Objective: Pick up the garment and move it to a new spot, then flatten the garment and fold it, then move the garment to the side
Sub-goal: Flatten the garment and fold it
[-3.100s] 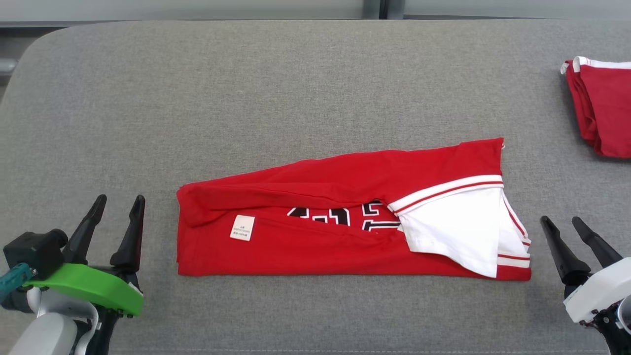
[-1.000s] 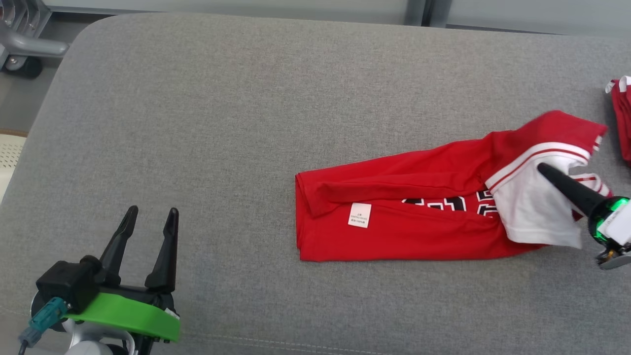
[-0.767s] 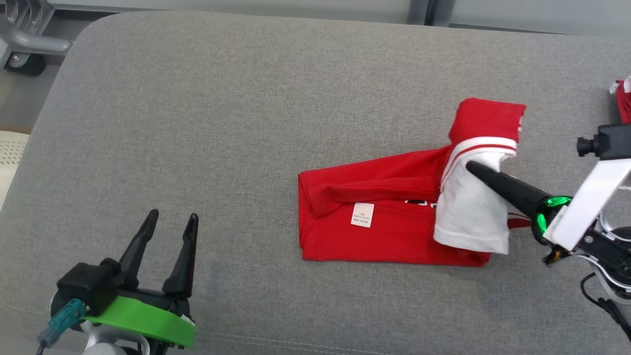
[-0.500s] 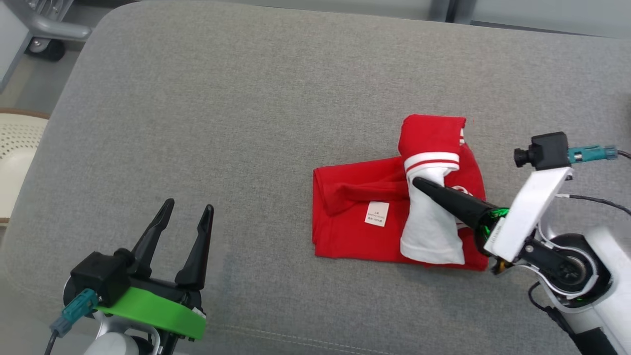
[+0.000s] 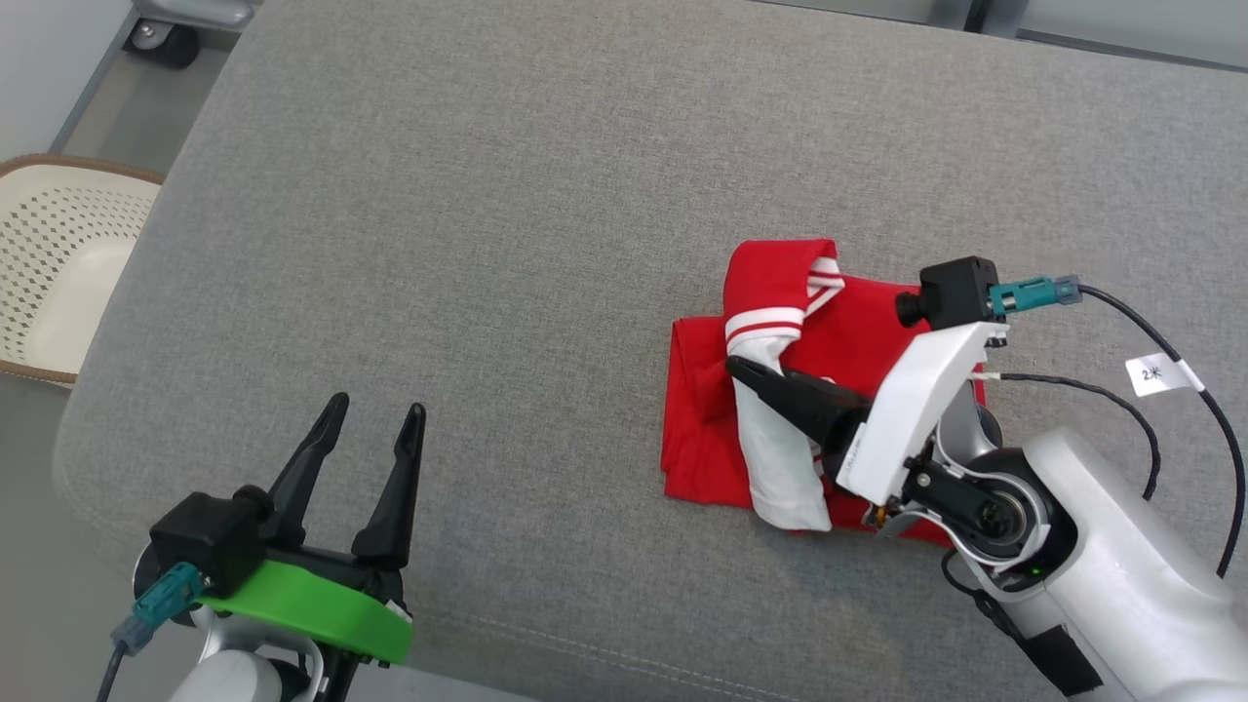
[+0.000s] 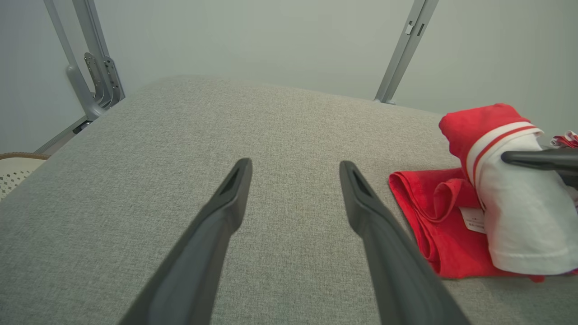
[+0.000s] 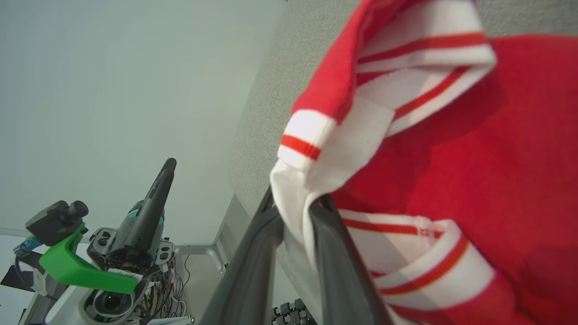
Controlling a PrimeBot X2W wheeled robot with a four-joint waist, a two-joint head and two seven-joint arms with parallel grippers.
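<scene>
At three o'clock, your right gripper (image 5: 738,368) pinches the shirt (image 5: 697,419) by its white end, mid-fold. Left gripper (image 5: 376,406) at seven: wide open, empty. Next, let go gently.

Grey woven cushion (image 5: 468,234), rounded corners at 10 and 8 o'clock, stitched seam along the 6 o'clock edge, carrying one red garment (image 5: 868,327) about 4 o'clock off centre in the head view, its lower layers flat, its white red-striped end humped up on the 9 o'clock side.
</scene>
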